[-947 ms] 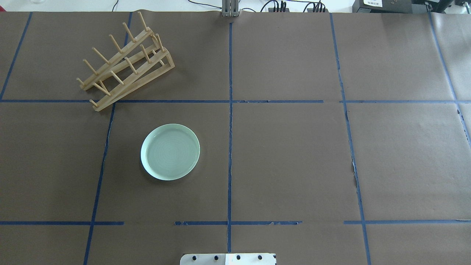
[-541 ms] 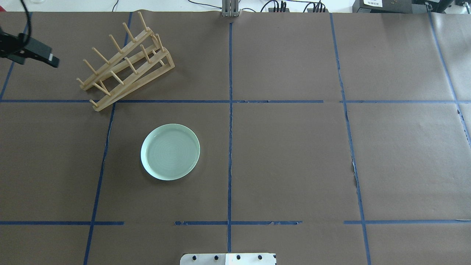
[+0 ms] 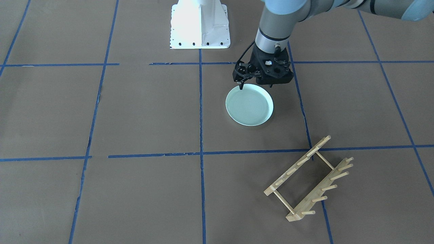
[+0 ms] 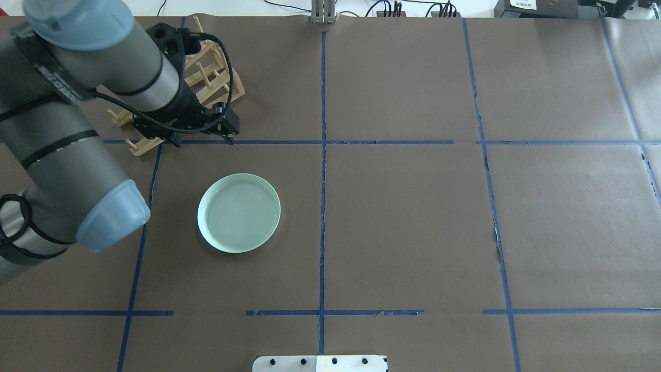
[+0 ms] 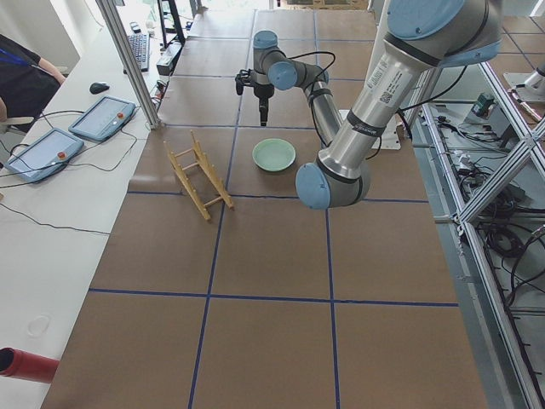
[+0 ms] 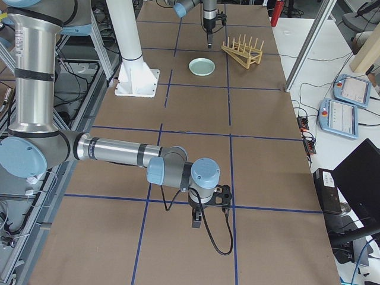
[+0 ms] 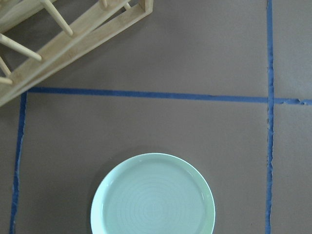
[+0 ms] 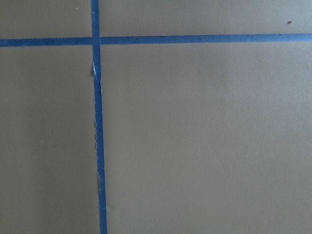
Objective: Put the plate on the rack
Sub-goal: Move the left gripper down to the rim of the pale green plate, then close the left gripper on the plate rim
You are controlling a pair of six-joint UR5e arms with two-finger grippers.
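- The plate (image 4: 239, 213) is seen lying flat on the brown surface (image 4: 413, 217), left of centre in the overhead frame
- The rack (image 3: 309, 179) is found at the lower right of the front-facing frame, well apart from the plate
- The left hand (image 3: 241, 85) is held above the plate's upper rim; it is open
- The right hand (image 6: 198, 221) is shown only in the right side frame, low and centred; its state cannot be told

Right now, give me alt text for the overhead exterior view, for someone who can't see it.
The robot's left arm reaches in from the left, its left gripper hovering between a pale green plate lying flat on the brown paper-covered table and a wooden rack the arm partly hides. Blue tape lines grid the table.
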